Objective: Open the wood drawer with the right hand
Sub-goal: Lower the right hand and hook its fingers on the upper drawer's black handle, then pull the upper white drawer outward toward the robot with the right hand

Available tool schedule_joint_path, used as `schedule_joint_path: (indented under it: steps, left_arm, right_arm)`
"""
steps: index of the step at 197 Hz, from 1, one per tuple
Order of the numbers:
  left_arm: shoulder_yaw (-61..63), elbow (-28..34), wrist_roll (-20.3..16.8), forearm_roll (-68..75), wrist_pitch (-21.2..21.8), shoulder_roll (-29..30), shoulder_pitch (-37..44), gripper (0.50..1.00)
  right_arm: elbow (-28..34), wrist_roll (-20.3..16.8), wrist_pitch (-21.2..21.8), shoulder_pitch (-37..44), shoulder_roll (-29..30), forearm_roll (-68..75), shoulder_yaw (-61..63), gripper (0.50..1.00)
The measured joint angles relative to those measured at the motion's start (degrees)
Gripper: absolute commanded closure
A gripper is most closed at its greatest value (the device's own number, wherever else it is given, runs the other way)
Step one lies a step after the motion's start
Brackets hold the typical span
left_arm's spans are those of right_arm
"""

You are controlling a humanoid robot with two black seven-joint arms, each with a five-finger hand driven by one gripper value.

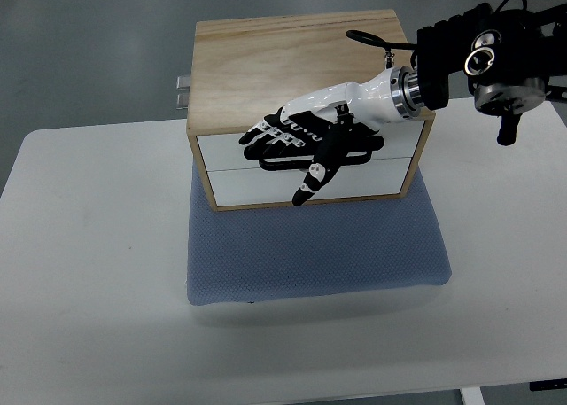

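Your right hand (297, 139) reaches in from the upper right and lies across the front of the wood drawer box (306, 68), its fingers (266, 132) stretched out flat toward the left and its thumb (310, 182) pointing down over the lower drawer front (354, 182). The fingers are extended, not curled, and they overlap the dark handle (354, 152) on the upper drawer front (221, 148); from this steep angle you probably cannot count it as a grip, since nothing shows them closed around it. Both white drawer fronts sit flush with the wooden frame. The box stands on the back part of a blue-grey mat (319, 254), which lies on the white table (89, 272). Your left arm is out of sight.
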Motion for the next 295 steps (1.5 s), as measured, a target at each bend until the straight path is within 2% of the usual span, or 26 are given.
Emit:
schedule_joint_path:
  steps: [64, 191, 231, 295]
  left_arm:
    - [0.0, 0.0, 0.0, 0.0, 0.0, 0.0, 0.0, 0.500]
    - [0.0, 0.0, 0.0, 0.0, 0.0, 0.0, 0.0, 0.500]
    - [0.0, 0.0, 0.0, 0.0, 0.0, 0.0, 0.0, 0.500]
    - [0.0, 0.0, 0.0, 0.0, 0.0, 0.0, 0.0, 0.500]
  right_arm:
    - [-0.1, -2.3, -1.6, -0.7, -0.4, -2.0, -0.6, 0.548]
    - [-0.3, -2.6, -3.6, -3.0, -0.9, -3.7, -2.1, 0.548]
    - [-0.2, -2.6, -2.0, -3.0, -1.6, -3.7, -2.1, 0.546]
    - [0.2, -2.6, 5.4, -2.4, -3.4, -3.7, -2.2, 0.546]
